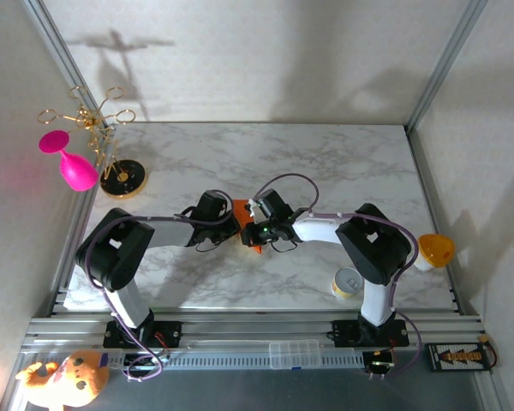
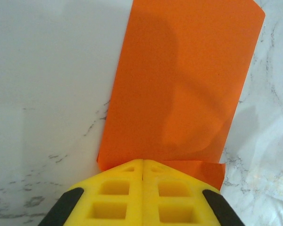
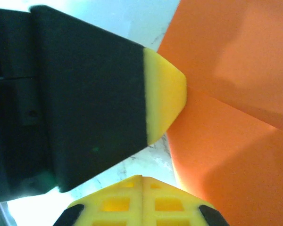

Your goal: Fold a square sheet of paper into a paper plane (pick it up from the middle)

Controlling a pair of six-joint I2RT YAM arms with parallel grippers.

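Observation:
The square sheet of paper (image 2: 179,84) is bright orange and lies folded into a long strip on the marble table (image 2: 47,94); a lower layer sticks out at its near right corner. My left gripper (image 2: 142,161) is shut, and its yellow tips rest on the near edge of the strip. In the right wrist view the paper (image 3: 236,155) shows a crease, and the left gripper's yellow fingertip (image 3: 166,94) touches it there. My right gripper (image 3: 142,177) is shut over bare marble just left of the paper. From above, both grippers, left (image 1: 237,226) and right (image 1: 251,233), meet over the paper (image 1: 241,209) at mid-table.
A pink goblet (image 1: 68,165) and a gold wire stand (image 1: 120,178) are at the back left. A small yellow can (image 1: 349,282) stands near the right arm's base. An orange-yellow cup (image 1: 435,248) sits at the table's right edge. Metal frame posts (image 1: 441,64) flank the table.

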